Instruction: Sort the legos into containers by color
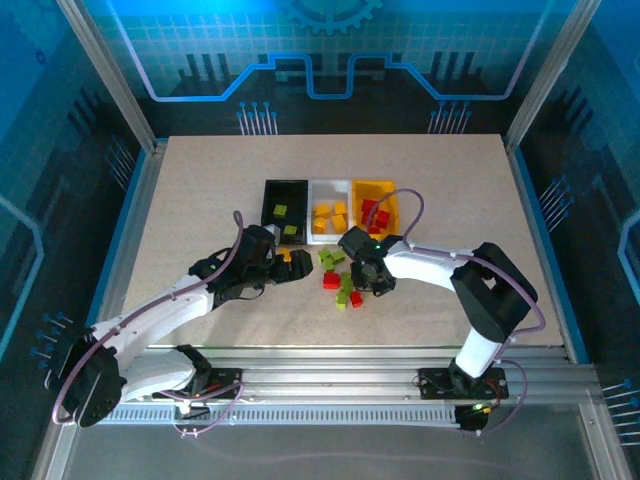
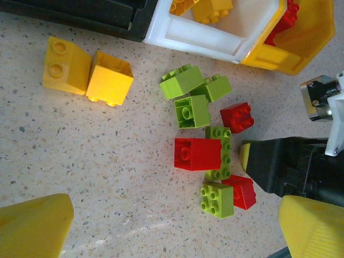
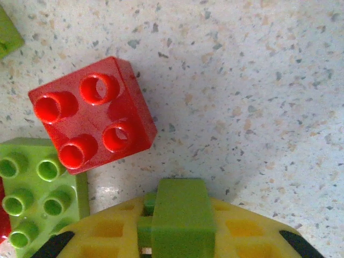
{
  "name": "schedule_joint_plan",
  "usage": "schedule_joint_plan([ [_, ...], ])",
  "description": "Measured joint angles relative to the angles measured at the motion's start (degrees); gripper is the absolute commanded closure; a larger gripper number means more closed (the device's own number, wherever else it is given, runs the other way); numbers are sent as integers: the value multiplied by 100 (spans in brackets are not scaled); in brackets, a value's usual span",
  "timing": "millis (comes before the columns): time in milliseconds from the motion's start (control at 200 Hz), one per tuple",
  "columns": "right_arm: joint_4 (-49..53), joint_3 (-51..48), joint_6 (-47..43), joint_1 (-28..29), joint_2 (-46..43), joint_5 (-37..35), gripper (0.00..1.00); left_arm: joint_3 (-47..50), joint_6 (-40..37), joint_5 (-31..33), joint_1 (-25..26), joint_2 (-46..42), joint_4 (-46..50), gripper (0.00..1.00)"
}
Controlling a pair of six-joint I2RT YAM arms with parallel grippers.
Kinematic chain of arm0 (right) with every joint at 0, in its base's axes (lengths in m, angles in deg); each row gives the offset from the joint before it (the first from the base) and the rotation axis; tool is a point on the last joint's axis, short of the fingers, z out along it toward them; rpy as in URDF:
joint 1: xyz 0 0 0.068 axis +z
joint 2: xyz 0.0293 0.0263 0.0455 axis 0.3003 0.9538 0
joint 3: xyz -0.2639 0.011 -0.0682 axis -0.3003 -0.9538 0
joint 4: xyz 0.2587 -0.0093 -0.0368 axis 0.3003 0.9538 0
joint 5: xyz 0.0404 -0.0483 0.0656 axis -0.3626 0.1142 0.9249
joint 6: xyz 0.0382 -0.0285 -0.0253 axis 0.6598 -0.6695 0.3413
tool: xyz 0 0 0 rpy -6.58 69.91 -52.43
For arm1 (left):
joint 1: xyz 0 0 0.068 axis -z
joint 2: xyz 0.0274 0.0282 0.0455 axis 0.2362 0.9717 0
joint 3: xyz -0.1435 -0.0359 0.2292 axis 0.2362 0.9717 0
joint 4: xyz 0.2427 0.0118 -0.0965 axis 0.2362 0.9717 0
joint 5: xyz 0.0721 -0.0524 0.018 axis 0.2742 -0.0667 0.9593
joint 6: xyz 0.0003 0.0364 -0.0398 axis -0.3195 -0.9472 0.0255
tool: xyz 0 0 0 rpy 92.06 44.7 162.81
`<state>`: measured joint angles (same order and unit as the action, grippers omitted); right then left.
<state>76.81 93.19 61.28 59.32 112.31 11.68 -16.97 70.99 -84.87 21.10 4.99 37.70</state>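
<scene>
- The right gripper (image 3: 180,242) is clamping a lime green lego (image 3: 181,212), just beside a red lego (image 3: 92,114) lying on the worktop (image 3: 258,97).
- The left gripper (image 2: 172,231) is hanging with its jaws spread wide over the loose legos (image 2: 207,134) near the worktop's middle.
- The black bin (image 1: 285,184), white bin (image 1: 330,183) and yellow bin (image 1: 375,183) are sitting in a row just beyond, toward the far edge.

This is a robotics lab test cell. A speckled bench (image 1: 200,200) sits inside a frame of aluminium posts (image 1: 105,70). Blue-lit panels (image 1: 200,40) wall it from 9 through 12 to 3 o'clock, printed with circuit traces and a gear emblem (image 1: 330,10). At 6 o'clock, a white left arm (image 1: 150,315) and right arm (image 1: 440,265) are bolted to slotted metal rails (image 1: 330,385).
</scene>
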Motion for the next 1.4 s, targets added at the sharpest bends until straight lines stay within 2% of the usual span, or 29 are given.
schedule_joint_plan([
  [210,20,127,-658,4,-713,35,81,7,26,345,-11,-306,286,1],
  [355,-26,994,-1231,101,-638,345,81,179,243,844,-70,-968,557,1],
  [535,-210,2719,-1668,278,461,767,80,382,459,1172,-177,-1561,927,1],
  [795,-186,4736,-1781,271,2334,986,76,407,459,1185,-243,-1661,1213,1],
  [876,-129,5195,-1775,260,2782,1034,69,411,459,1182,-269,-1661,1239,1],
  [981,-79,5676,-1773,229,3226,1084,45,411,459,1180,-280,-1661,1244,1],
  [1056,-83,5847,-1779,201,3368,1137,38,415,457,1174,-280,-1661,1246,1],
  [1226,-160,5853,-1781,186,3324,1196,36,415,439,1113,-299,-1655,1233,1],
  [1401,-417,4833,-1700,168,2468,1088,36,415,291,833,-310,-1355,1008,2],
])
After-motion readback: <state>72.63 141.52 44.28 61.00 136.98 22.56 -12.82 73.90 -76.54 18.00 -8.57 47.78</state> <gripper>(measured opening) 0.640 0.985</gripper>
